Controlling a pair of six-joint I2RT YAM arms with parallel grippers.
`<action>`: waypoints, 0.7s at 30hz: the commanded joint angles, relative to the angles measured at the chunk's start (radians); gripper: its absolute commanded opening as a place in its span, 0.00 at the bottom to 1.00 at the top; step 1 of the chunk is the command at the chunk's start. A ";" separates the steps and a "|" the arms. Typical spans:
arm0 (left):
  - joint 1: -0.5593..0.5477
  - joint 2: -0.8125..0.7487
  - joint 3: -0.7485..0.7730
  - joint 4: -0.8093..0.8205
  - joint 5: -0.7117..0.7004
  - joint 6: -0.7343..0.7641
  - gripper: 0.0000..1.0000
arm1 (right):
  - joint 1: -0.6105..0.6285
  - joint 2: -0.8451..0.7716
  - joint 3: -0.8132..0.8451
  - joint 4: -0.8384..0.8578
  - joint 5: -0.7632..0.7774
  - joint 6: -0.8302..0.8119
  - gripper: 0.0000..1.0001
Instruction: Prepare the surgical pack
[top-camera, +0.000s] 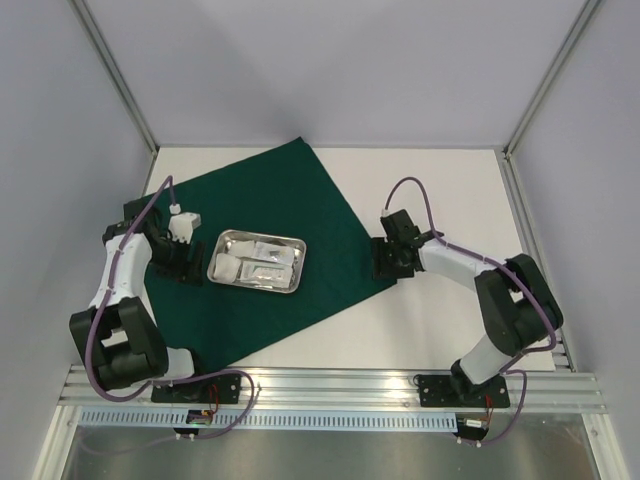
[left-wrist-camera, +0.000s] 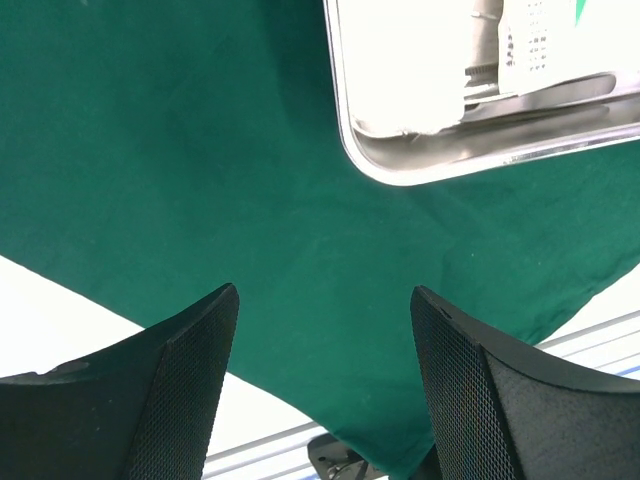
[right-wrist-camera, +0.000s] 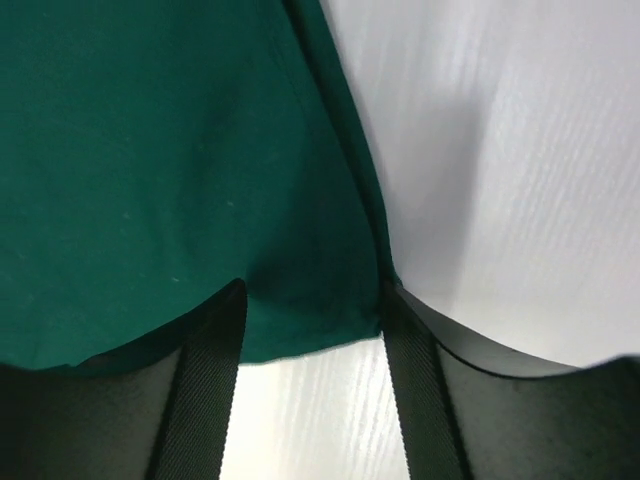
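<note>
On the table (top-camera: 450, 190), the steel tray (top-camera: 262, 233) could be upset were the green cloth (top-camera: 270, 185) tugged by the flanking, open-jawed left gripper (left-wrist-camera: 322, 295) or right gripper (right-wrist-camera: 315, 290).

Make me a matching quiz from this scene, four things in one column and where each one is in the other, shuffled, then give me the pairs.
1 green cloth
2 steel tray
3 left claw
4 right claw

A open, straddling the cloth's right corner
B on the cloth, holding white packets
C spread flat on the table
D open over bare cloth, left of the tray

Pairs: 1-C, 2-B, 3-D, 4-A
</note>
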 joint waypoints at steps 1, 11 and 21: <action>0.002 -0.044 -0.017 0.007 -0.008 0.003 0.79 | -0.006 0.058 -0.025 0.094 -0.098 0.043 0.56; 0.000 -0.075 0.034 -0.049 0.039 0.003 0.79 | -0.122 -0.004 -0.084 0.201 -0.144 0.089 0.00; 0.002 -0.084 0.068 -0.088 0.064 0.015 0.78 | -0.478 -0.030 -0.068 0.185 -0.221 -0.002 0.01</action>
